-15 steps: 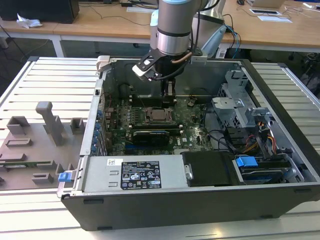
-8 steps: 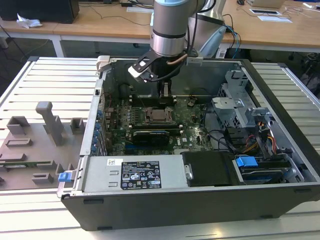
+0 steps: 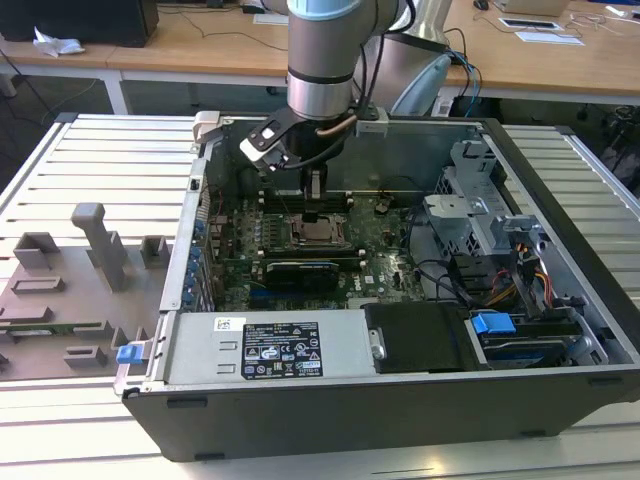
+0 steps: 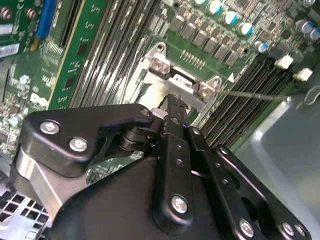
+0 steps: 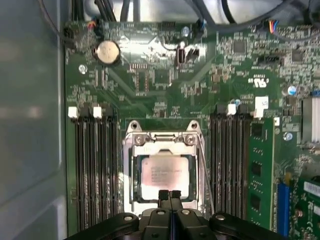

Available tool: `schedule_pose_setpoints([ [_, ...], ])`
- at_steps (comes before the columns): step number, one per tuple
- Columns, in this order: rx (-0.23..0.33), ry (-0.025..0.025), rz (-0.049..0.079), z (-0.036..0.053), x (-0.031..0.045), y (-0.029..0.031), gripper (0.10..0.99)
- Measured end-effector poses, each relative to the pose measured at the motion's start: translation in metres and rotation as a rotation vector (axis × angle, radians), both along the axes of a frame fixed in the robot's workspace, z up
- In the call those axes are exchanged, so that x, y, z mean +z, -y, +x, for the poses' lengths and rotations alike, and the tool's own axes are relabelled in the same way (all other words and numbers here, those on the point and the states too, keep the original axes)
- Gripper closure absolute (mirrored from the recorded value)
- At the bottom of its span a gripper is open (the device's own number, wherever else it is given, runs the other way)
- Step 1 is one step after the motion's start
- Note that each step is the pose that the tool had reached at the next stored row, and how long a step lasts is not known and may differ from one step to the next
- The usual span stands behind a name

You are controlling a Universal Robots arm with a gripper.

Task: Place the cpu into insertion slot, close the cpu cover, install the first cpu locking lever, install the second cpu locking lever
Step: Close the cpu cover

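cpu (image 5: 165, 172) edge: behind hand (image 5: 170, 194) | cpu cover (image 5: 134, 170): near side behind hand

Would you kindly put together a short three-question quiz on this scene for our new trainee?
1. True or false: the cover lies down around the cpu.
2. Pick one: the hand is A) wide open, B) shut, C) clamped on the cpu.
3. Fill in: memory slots flank the cpu on ___ sides.
Key: 1 true; 2 B; 3 both.
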State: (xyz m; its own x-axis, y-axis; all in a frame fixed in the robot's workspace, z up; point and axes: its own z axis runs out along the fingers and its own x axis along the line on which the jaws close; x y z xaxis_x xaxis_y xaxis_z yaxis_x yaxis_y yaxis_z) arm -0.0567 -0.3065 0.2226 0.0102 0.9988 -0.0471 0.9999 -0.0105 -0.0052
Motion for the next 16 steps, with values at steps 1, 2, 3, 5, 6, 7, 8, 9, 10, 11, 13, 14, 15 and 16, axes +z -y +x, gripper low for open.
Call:
schedule_pose_setpoints([
  [1, 0.000, 0.0000, 0.000, -0.0026, -0.0030, 0.0000, 0.980],
  [2, 0.000, 0.0000, 0.000, -0.0041, -0.0055, 0.0000, 0.980],
  [3, 0.000, 0.0000, 0.000, -0.0049, -0.0071, 0.0000, 0.980],
  [5, 0.000, -0.0001, 0.000, -0.0061, -0.0088, 0.0001, 0.980],
  [6, 0.000, -0.0001, 0.000, -0.0066, -0.0090, 0.0001, 0.980],
  [7, 0.000, -0.0002, 0.000, -0.0073, -0.0092, 0.0001, 0.980],
  [8, 0.000, -0.0001, 0.000, -0.0080, -0.0095, 0.0001, 0.980],
  [9, 0.000, 0.0001, 0.000, -0.0089, -0.0097, 0.0000, 0.980],
  [10, 0.000, 0.0001, 0.001, -0.0099, -0.0100, 0.0000, 0.980],
  [11, 0.000, 0.0001, 0.001, -0.0117, -0.0105, 0.0000, 0.980],
  [13, 0.000, -0.0001, 0.002, -0.0152, -0.0119, 0.0000, 0.980],
  [14, 0.000, -0.0002, 0.002, -0.0167, -0.0126, 0.0000, 0.980],
  [15, 0.000, 0.0000, 0.002, -0.0170, -0.0131, 0.0000, 0.980],
  [16, 0.000, 0.0001, 0.003, -0.0171, -0.0138, -0.0001, 0.980],
])
